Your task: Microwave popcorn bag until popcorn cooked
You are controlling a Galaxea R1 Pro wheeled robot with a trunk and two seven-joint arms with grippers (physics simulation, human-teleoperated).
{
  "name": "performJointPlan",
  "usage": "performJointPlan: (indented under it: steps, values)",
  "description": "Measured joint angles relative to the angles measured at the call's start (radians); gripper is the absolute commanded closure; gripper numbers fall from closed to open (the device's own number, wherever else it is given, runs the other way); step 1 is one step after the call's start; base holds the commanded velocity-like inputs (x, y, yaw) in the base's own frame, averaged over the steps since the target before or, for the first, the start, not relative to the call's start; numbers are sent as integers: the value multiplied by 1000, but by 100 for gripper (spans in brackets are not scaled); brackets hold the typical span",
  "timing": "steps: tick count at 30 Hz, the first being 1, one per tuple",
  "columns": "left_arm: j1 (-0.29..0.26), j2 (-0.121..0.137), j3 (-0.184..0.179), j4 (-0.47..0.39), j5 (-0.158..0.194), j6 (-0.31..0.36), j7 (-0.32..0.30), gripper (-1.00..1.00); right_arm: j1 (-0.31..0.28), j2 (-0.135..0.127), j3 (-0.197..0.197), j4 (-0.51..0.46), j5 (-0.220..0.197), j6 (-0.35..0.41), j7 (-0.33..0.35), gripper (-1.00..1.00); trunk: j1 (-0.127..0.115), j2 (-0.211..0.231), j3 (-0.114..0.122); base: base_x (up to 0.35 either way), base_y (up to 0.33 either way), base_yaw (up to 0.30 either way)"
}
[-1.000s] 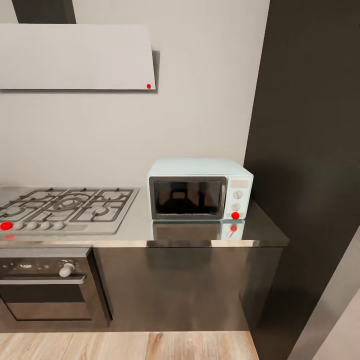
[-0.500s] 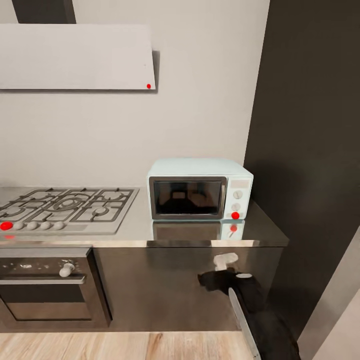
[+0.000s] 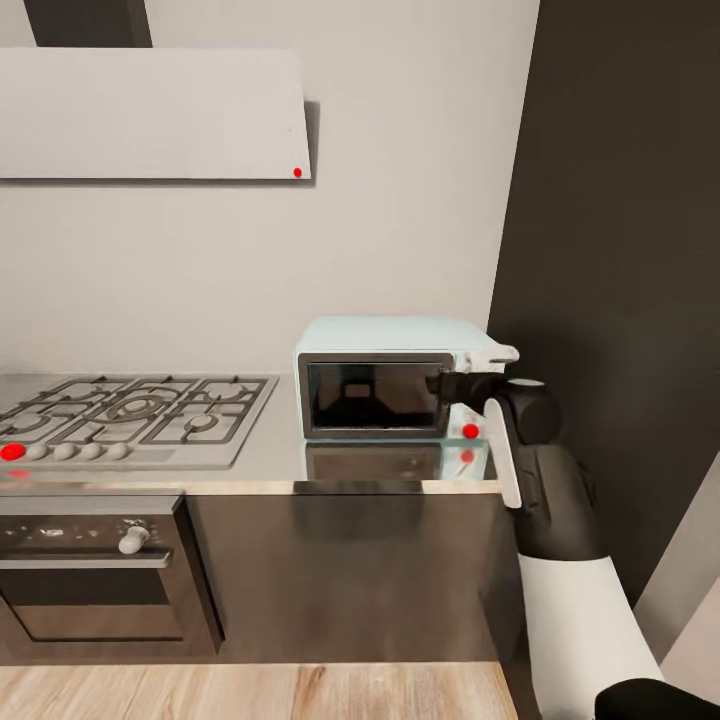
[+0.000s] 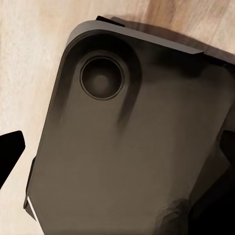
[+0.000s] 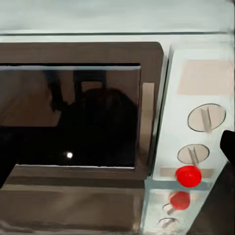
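Observation:
The pale blue microwave [image 3: 400, 378] stands on the grey countertop [image 3: 270, 455] with its glass door shut; a red button [image 3: 470, 431] glows below its two knobs. My right gripper [image 3: 470, 372] is raised in front of the microwave's control panel, at the door's right edge. In the right wrist view the door [image 5: 73, 117] and knobs [image 5: 206, 117] are close, and dark fingertips [image 5: 228, 144] sit far apart at the frame's edges, so it is open and holds nothing. My left gripper [image 4: 117, 149] is open over the robot's dark base [image 4: 127, 147]. The popcorn bag and popcorn are out of view.
A gas hob [image 3: 130, 410] lies left of the microwave, with a dark oven [image 3: 95, 570] below and a white hood [image 3: 150, 115] above. A tall dark cabinet [image 3: 620, 250] rises close at the microwave's right. Wooden floor [image 3: 250, 690] runs along the cabinets.
My right arm came into view from below and rose from under the counter edge up to the microwave's control panel. The microwave and camera stayed still.

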Motion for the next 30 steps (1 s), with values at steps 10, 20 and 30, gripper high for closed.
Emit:
performJointPlan:
  steps: [10,20,30]
  values:
    - [0,2,2,0,0,0,0,-100,91,-13,-17,80,-4,-323,-11,-100,0,0,0,0,0,0]
    - [0,3,2,0,0,0,0,-100,116,-14,-12,364,2,-550,-1,-100,0,0,0,0,0,0]
    - [0,3,1,0,2,0,-1,-100,116,-44,-13,374,1,-561,5,-100,0,0,0,0,0,0]
